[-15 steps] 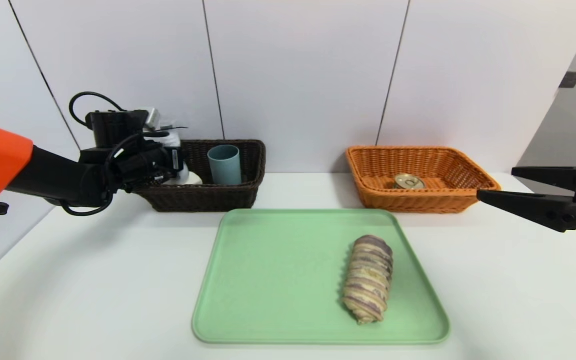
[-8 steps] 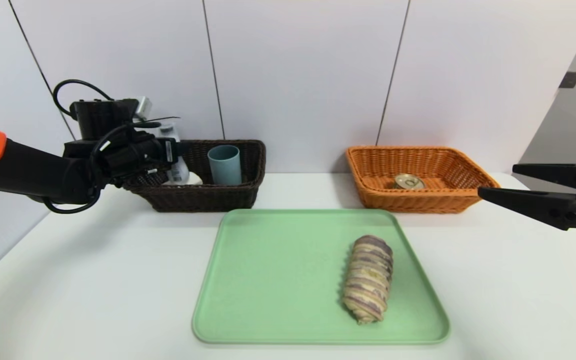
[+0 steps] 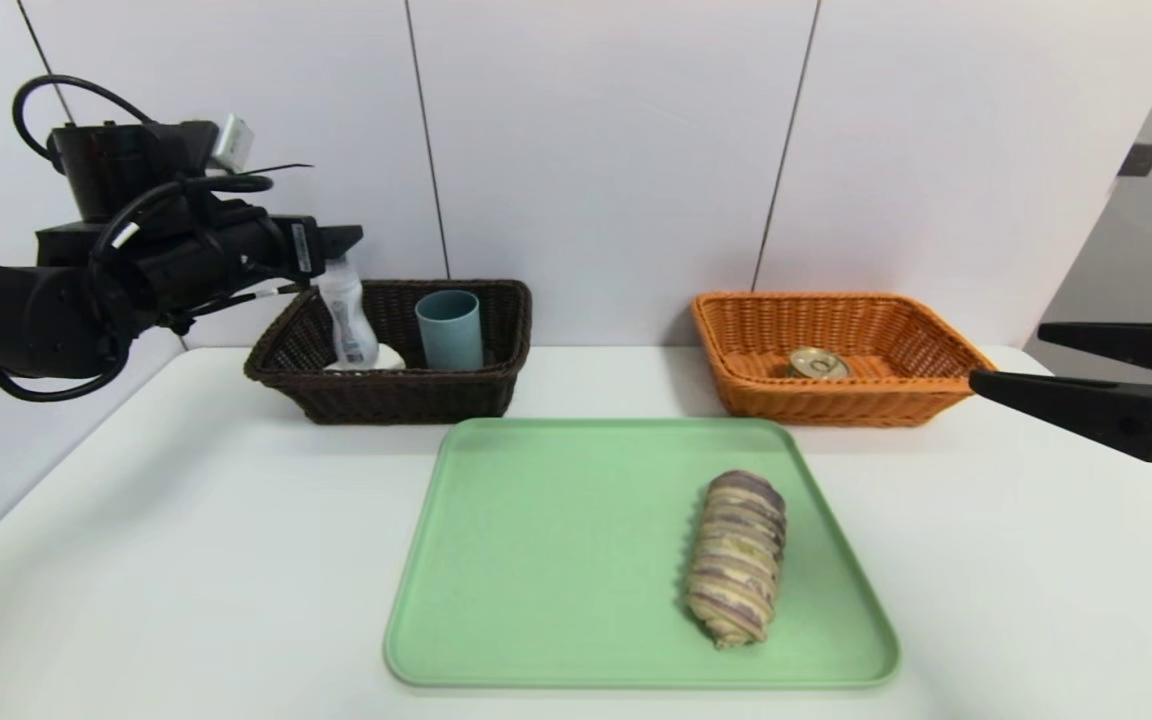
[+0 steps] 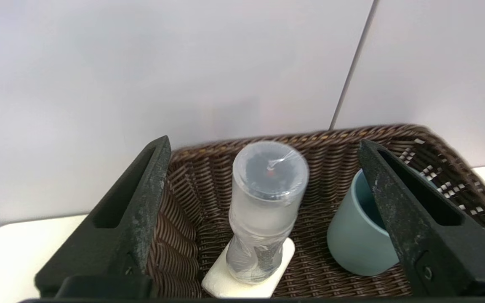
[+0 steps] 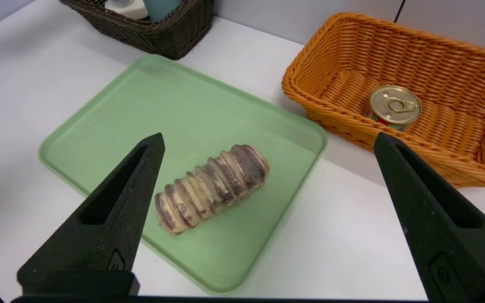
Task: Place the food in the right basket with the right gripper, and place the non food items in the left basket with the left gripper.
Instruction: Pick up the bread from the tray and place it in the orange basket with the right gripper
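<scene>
Left gripper: we are holding our left gripper [image 4: 263, 147] above the near-left end of the left basket [image 3: 391, 395], fingers spread wide and clamped on nothing, because the bottle between them is resting on its own.
Bottle: the white bottle [image 3: 348, 318] is standing upright inside the left basket, its base sitting on the soap bar [image 4: 246, 277]; the wrist view shows clear gaps between it and both fingers.
Cup: the blue-grey cup [image 3: 449, 328] is standing upright in the same basket, just beside the bottle, so we are judging all three non-food items as sorted.
Stability: we are reading the bottle as a tippy load, tall and perched on the soap rather than the weave, so a straight pull-away looks safer than a sideways swing.
Right gripper: we are keeping our right gripper [image 5: 267, 147] parked at the right edge of the table [image 3: 186, 560], fingers fully apart and empty, pointing toward the tray, ready for the food.
Can: the tin can [image 3: 818, 363] is lying lid-up on the floor of the right basket [image 3: 841, 405], already where it belongs.
Bread roll: the swirled bread roll [image 3: 736, 557] is lying lengthwise on the right half of the green tray [image 3: 536, 560], well apart from both baskets, untouched.
Remaining: we are judging the roll as the last item, a job for the right gripper, best pinched across its narrow width.
</scene>
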